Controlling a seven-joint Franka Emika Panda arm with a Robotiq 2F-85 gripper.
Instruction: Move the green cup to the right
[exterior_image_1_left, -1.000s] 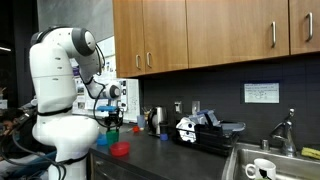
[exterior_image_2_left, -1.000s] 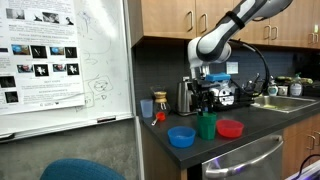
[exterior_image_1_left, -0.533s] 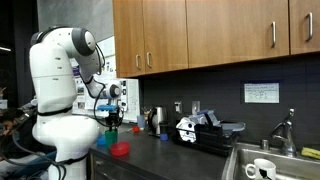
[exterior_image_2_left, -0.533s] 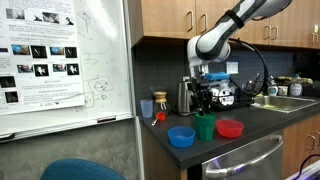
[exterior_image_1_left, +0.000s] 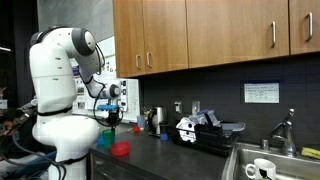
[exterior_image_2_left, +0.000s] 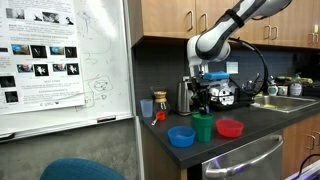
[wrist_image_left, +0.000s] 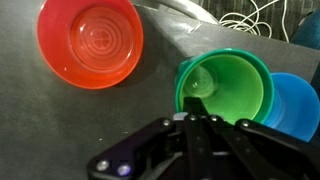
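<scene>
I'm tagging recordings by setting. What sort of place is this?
Probably an office or lab kitchenette: wooden wall cabinets over a dark countertop, a steel sink with a faucet, and a whiteboard with a poster beside the counter.

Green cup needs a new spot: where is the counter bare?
In the wrist view, bare counter lies below the red bowl, with a narrower strip between bowl and green cup. Crowded where the blue dish sits close beside the cup.
</scene>
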